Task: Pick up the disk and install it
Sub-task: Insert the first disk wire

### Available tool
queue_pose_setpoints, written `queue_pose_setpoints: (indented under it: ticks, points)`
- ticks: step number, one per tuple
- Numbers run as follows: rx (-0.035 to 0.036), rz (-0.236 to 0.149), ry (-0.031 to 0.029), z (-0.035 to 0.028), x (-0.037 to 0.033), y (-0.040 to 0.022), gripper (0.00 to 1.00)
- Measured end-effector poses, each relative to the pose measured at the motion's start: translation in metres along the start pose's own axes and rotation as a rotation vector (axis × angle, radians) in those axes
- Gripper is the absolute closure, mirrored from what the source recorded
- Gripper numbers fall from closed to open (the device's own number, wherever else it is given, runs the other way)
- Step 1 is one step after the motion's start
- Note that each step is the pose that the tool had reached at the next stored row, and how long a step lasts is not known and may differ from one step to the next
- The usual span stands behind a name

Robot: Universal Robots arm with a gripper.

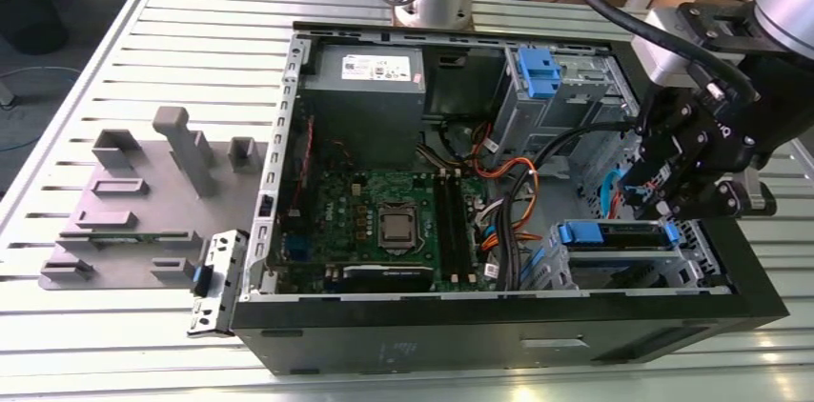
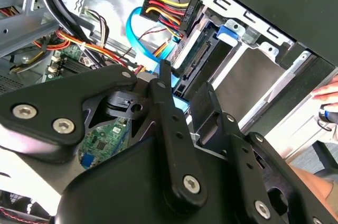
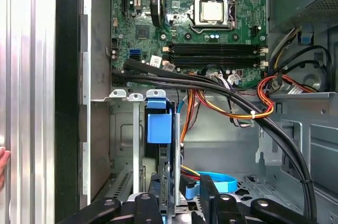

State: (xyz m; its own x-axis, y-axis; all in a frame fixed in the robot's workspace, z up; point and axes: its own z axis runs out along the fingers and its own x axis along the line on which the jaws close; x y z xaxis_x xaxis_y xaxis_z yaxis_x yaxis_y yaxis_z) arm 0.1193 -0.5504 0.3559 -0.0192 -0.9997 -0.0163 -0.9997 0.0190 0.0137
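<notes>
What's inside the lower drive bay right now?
The disk sits in the bay, its blue tab facing out. The gripper covers its near end, so full seating can't be judged.

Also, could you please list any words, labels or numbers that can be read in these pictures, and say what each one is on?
None can be read.
White sticker on the grey power-supply box in the exterior view: print too small to read.
Motherboard in the first wrist view: white markings too fine to read.
Small green circuit board in the second wrist view: markings blurred.
Blue tab on the drive: no print visible.
</notes>
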Motion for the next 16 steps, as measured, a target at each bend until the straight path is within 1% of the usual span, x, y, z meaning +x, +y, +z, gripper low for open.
queue_pose_setpoints:
  ticks: [3,8,16]
  points:
    - [0.0000,0.000,0.0001,0.0009,0.0019,0.0000,0.58]
    - [0.0000,0.000,0.0001,0.0036,0.0024,-0.0001,0.58]
    - [0.0000,0.000,0.0002,0.0042,0.0024,-0.0001,0.58]
